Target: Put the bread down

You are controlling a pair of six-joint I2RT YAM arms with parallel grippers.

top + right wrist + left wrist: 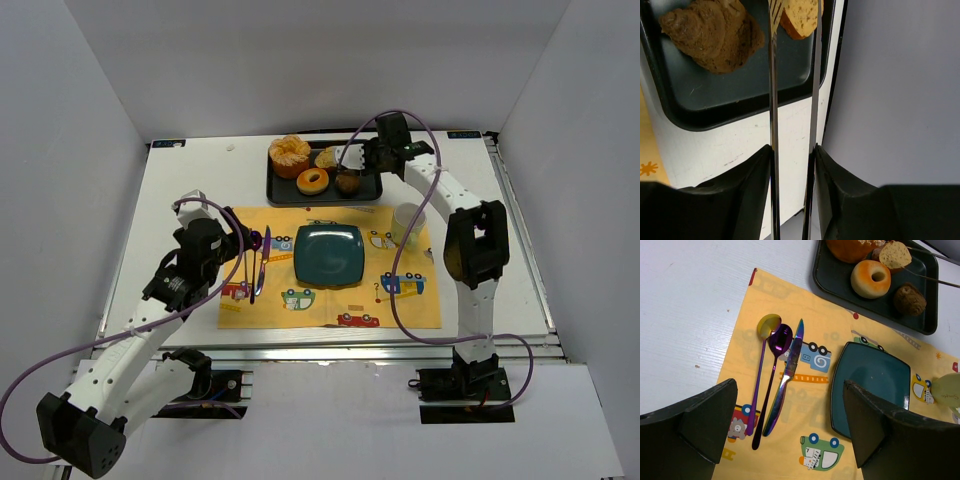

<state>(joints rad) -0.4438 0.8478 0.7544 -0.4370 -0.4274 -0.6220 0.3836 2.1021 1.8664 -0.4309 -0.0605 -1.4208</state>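
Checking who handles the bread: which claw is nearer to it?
Right. The right claw sits just beside the tray, its tongs reaching the bread; the left claw hangs open over the cutlery on the placemat, far from it.

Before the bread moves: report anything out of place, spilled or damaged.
Nothing spilled or damaged. The bread seems to lean against the large pastry on the tray; the cutlery lies slanted and bunched on the placemat.
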